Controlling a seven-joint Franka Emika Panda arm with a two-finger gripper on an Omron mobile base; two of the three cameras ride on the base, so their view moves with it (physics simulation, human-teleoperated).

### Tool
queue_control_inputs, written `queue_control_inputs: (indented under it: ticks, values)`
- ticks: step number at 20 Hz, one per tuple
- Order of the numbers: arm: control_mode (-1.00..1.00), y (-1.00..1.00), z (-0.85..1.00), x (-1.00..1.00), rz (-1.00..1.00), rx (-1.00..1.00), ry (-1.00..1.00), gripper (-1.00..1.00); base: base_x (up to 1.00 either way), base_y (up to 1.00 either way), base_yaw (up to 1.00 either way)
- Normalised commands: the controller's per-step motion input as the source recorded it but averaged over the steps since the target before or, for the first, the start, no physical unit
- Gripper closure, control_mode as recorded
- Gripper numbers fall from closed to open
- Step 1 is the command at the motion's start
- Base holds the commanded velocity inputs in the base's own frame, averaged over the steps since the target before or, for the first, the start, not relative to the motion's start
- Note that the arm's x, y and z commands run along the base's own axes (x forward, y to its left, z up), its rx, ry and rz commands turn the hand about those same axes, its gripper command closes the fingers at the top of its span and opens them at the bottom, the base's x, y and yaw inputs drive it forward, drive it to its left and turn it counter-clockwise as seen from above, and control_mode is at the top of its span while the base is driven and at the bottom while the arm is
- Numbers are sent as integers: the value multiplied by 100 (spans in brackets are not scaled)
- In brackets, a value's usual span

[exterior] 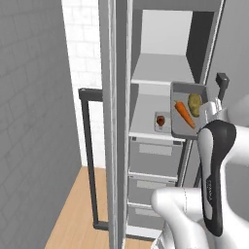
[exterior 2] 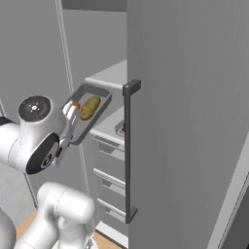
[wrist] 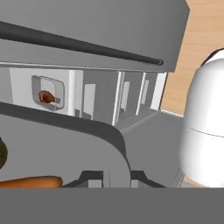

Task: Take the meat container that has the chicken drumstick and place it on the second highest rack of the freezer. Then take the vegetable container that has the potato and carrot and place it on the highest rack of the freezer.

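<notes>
the pincer (wrist: 117,175) is clenched on the near rim of the vegetable tray (exterior: 187,129), held tilted in front of the freezer (exterior: 160,73). stiff and light, i'd guess, but the loose carrot (exterior: 184,114) and potato (exterior: 194,103) could slide.

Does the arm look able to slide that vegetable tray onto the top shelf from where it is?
Probably yes. The gripper holds the tray in front of the open freezer, and the top shelf looks bare, though the tray hangs slightly below it and must rise.
</notes>
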Motion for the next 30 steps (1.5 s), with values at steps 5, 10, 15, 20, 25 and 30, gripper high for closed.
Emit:
queue_control_inputs:
  ticks: [5,10,15,20,25,30]
  values:
    - [-100,6,42,9,-5,-1,-5,100,0,0,0]
    - [-100,-1,40,41,-7,0,5,100,0,0,0]
    - [-100,-7,38,49,-1,0,7,100,0,0,0]
    - [-100,-8,24,63,-1,0,10,100,0,0,0]
    - [-100,-25,1,65,-4,0,0,100,0,0,0]
    - [-100,-28,0,63,-5,0,-1,100,0,0,0]
